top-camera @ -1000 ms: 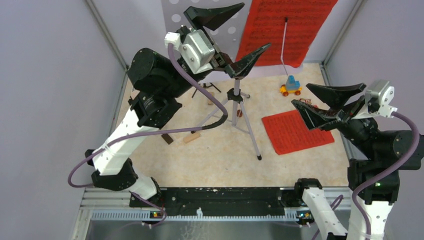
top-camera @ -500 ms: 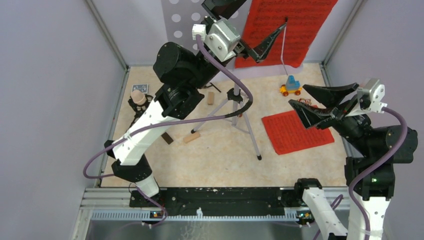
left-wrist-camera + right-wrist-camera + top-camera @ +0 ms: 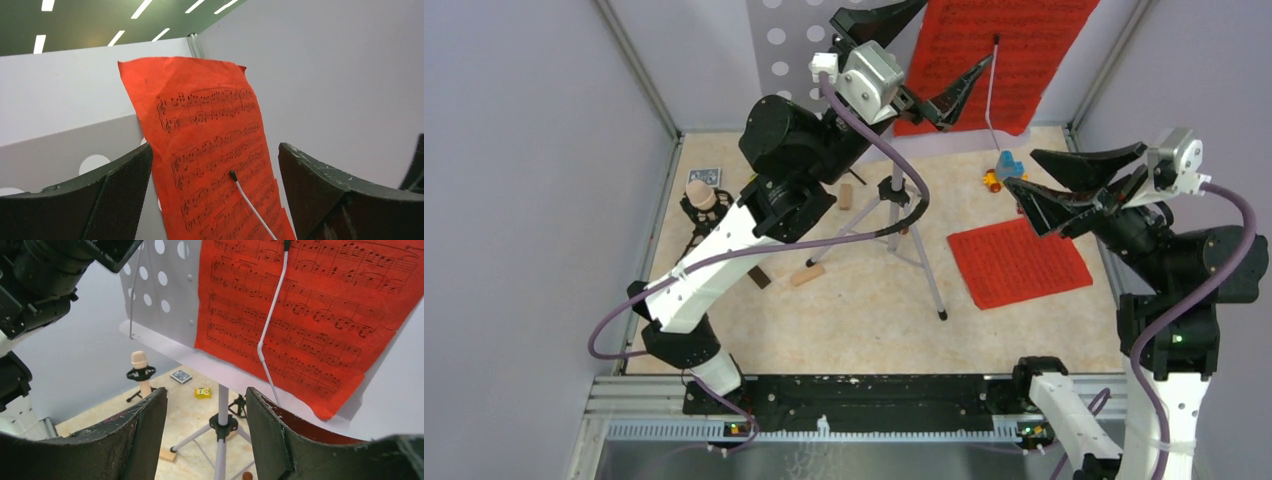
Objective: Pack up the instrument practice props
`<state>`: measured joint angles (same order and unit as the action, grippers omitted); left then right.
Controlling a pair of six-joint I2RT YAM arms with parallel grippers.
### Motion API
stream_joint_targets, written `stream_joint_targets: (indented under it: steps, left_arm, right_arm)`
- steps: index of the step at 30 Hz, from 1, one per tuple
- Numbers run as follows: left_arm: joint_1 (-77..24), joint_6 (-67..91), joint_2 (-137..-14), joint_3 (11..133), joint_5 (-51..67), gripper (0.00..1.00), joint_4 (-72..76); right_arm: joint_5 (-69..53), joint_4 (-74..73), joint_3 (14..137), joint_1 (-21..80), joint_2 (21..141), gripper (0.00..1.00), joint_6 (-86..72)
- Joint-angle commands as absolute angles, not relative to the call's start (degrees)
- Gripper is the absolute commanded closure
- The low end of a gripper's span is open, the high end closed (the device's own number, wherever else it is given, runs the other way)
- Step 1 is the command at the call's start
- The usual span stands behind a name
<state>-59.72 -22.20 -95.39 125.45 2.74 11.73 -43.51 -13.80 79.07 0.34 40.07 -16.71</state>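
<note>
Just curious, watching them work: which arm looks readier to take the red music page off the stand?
Left, probably. The left gripper is raised, open, facing the red page on the stand close up. The right gripper, also open, hangs lower and farther back.

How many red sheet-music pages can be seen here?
1. An upright page on the white music desk; the flat red thing on the table at right is a mat. More may be stacked unseen.

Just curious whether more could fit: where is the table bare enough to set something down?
The broadest bare patch is the near strip, between the tall silver tripod legs, the flat red mat and the black rail. The far side is crowded: small tan wooden blocks, a colourful toy car, a beige microphone.
</note>
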Motion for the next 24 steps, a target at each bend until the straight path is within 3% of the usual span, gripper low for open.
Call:
stream_joint_targets:
  steps: [1, 11, 24]
  left_arm:
    - [-59.77, -19.76, -90.47, 122.22, 1.29, 0.02, 13.55]
    - [-59.70, -18.14, -85.34, 115.56, 0.50, 0.02, 12.89]
    - [-59.74, -14.74, -85.47, 112.11, -4.08, 0.02, 12.23]
  right_arm:
    - [-47.19, -10.45, 82.67, 1.10, 44.75, 0.41, -22.19]
    - [-45.72, -6.79, 91.05, 1.06, 52.37, 0.41, -25.21]
    - [-47.72, -4.86, 87.51, 1.07, 50.31, 0.41, -24.30]
